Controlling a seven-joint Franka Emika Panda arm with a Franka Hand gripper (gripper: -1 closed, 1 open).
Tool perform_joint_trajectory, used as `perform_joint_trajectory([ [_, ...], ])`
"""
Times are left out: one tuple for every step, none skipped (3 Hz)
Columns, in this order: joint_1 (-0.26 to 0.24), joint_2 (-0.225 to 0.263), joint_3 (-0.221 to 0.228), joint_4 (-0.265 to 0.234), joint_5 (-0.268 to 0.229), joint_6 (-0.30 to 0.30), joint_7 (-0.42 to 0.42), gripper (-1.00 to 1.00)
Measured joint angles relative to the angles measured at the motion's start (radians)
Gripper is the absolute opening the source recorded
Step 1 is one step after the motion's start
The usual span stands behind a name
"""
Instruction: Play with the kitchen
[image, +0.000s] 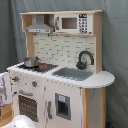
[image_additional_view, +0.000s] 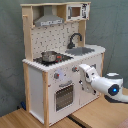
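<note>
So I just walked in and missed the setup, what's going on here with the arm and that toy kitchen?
A white robot arm is working at the front of a toy kitchen. In the second exterior view its gripper is open in the air just in front of the front panel, near the knobs above the oven door. A small metal pot sits on the hob, and the grey sink with its black faucet is beside it.
</note>
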Motion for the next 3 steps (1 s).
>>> perform_joint_trajectory([
  [0.043, 0.000, -0.083, 0.000, 0.000, -0.027, -0.043, 1.00],
  [0.094, 0.000, -0.162, 0.002, 0.000, -0.067, -0.081, 1.00],
  [0.136, 0.001, -0.243, 0.012, 0.000, -0.114, -0.113, 1.00],
])
